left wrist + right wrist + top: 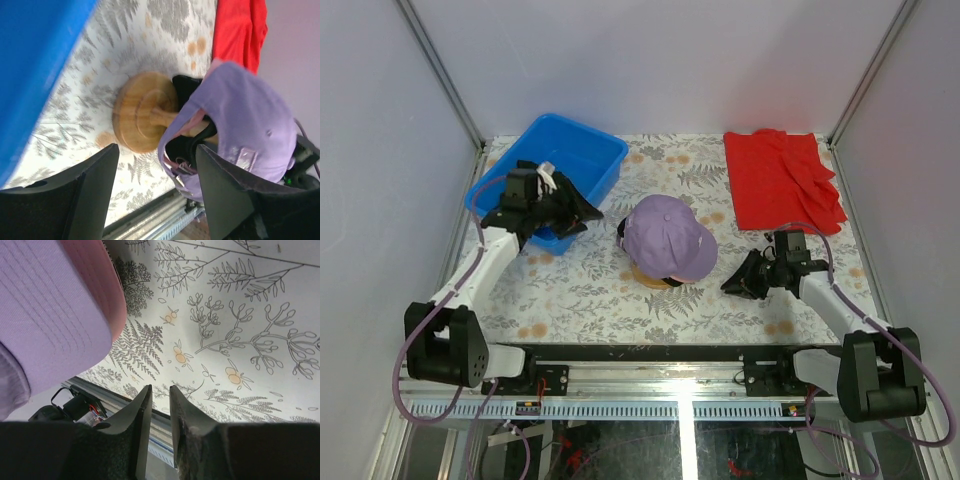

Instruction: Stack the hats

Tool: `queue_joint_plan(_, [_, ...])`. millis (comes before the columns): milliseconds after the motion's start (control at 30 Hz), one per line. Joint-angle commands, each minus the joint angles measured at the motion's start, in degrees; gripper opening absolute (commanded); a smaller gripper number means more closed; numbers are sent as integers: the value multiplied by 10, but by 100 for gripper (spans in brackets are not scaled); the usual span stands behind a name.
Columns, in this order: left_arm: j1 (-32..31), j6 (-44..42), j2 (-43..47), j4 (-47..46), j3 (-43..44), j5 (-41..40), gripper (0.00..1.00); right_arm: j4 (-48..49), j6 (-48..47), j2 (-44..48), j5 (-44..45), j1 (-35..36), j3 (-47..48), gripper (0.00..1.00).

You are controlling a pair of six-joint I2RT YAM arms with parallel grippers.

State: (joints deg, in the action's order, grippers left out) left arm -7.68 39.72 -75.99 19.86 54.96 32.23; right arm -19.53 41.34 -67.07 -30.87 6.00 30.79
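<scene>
The hats sit stacked on a round wooden stand at the table's middle. The lavender hat is on top. A pink brim shows under it, and a black hat peeks out lower down. My left gripper hangs open and empty to the left of the stack, by the bin's corner. To the right of the stack, low over the table, my right gripper has its jaws a narrow gap apart with nothing between them.
A blue bin stands at the back left, under my left wrist. A red cloth lies at the back right. The black rail runs along the near edge. Walls close in both sides.
</scene>
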Motion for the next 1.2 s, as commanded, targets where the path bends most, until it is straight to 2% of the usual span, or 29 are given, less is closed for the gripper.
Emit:
queue_joint_plan(0, [38,-67,0,95,107,-77,63,-32,-14,33,-1,3,18,28])
queue_joint_plan(133, [72,-112,-51,163,196,-176,63,-60,-26,61,1,3,35,39])
queue_joint_plan(267, [94,-140,-132,200,278,-282,64,-88,-37,89,4,3,65,63])
queue_joint_plan(433, [103,-173,-227,197,360,-369,65,-112,-30,133,-9,3,82,77])
queue_joint_plan(667, [114,-200,-359,170,456,-444,64,-144,-2,206,-25,3,90,81])
queue_joint_plan(867, [117,-223,-461,163,537,-496,64,-139,31,228,-30,3,84,86])
queue_joint_plan(1167, [143,-222,-554,152,612,-485,66,-101,67,219,-25,3,79,87])
